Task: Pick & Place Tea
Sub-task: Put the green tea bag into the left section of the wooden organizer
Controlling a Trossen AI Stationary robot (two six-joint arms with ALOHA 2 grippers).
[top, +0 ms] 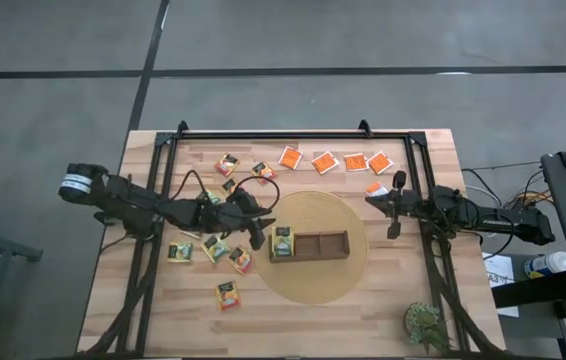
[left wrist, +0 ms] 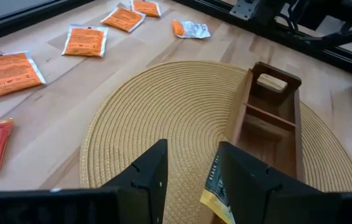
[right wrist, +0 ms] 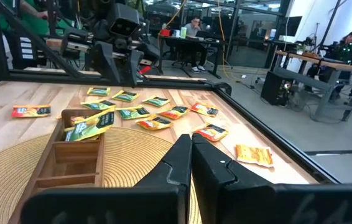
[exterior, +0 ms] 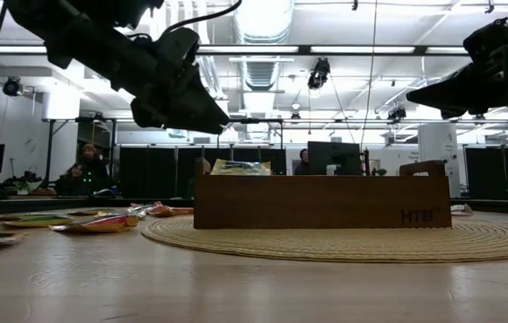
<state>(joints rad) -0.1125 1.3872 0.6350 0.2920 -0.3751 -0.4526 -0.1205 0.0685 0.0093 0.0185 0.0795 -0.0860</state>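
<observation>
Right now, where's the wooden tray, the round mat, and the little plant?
wooden tray (top: 323,245), high view, on its middle compartment.
round mat (top: 313,282), high view, on bare weave in front of the tray.
little plant (top: 425,323), high view, on its green leaves.

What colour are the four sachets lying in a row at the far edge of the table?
Bright orange sachets with pale edges, seen best in the high view.

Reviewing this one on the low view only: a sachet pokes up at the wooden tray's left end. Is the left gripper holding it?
Observer: No. From above, the left gripper is open just short of the tray. The green-and-yellow sachet sits in the tray's end compartment.
Operator: And the right gripper?
Observer: It is shut and holds nothing, raised over the woven mat's edge, near a bright orange sachet.
</observation>
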